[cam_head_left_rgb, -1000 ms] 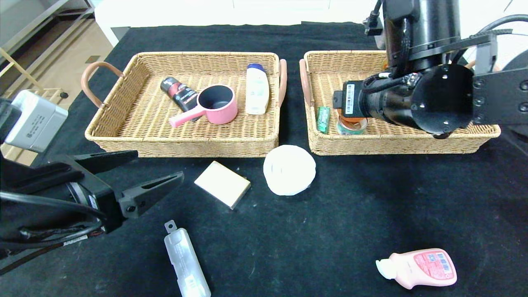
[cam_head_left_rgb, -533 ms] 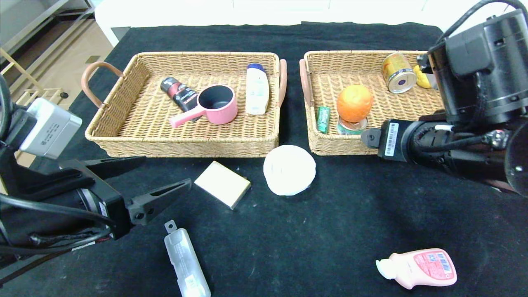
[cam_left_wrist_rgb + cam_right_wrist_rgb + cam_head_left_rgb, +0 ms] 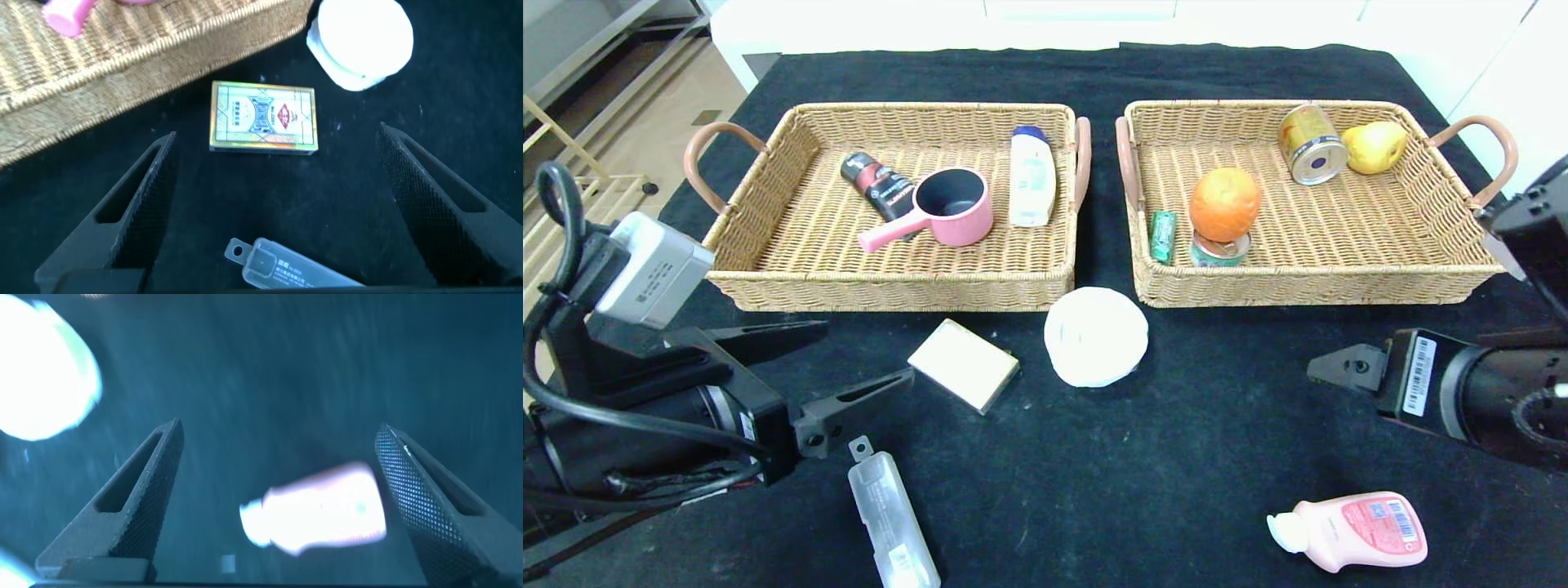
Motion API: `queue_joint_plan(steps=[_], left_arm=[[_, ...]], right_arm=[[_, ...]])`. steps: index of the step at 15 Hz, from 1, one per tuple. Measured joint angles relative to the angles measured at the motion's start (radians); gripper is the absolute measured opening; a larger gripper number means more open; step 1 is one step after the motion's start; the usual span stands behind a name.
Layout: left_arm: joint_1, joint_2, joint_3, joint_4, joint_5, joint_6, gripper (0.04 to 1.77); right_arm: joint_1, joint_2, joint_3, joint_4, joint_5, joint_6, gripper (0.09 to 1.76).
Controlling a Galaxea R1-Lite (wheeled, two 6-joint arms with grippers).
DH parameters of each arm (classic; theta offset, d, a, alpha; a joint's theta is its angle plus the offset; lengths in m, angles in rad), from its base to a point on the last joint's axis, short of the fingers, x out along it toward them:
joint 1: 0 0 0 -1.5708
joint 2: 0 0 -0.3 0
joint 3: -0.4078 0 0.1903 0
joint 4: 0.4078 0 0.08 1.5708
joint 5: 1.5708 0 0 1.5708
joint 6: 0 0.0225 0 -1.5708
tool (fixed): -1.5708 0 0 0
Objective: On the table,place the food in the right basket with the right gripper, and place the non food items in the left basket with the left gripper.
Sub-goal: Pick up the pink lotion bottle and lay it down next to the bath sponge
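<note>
Jaws of the left gripper (image 3: 837, 359) stand spread wide and empty above the black-draped table (image 3: 1143, 457). A translucent oblong case (image 3: 892, 520) lies just below its fingertips; in the left wrist view the flat beige box (image 3: 263, 118) sits ahead between the two fingers, its printed face showing an ornate pattern whose writing cannot be read. The white round tub (image 3: 1096, 336) lies beyond, just beside the box. On the other side, the right gripper (image 3: 278, 498) hangs spread over the pink bottle with white cap (image 3: 1349, 531), which lies on its side between the fingers, untouched; its label carries a barcode. Farther back, the left basket (image 3: 768, 269) holds a pink saucepan, a dark tube and a white bottle. The right basket (image 3: 1339, 286) holds an orange (image 3: 1224, 203) resting on a small tin (image 3: 1218, 250), a green gum pack (image 3: 1163, 236), a gold can and a yellow fruit.
</note>
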Motion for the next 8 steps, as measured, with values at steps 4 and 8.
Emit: queue_joint_plan(steps=[4, 8], left_arm=[[-0.011, 0.014, 0.008, -0.004, 0.003, 0.000, 1.72], [-0.025, 0.024, 0.015, -0.005, 0.005, 0.000, 1.72]], right_arm=[[-0.007, -0.066, 0.094, 0.053, 0.109, 0.129, 1.70], [-0.025, -0.084, 0.149, 0.054, 0.184, 0.281, 1.70]])
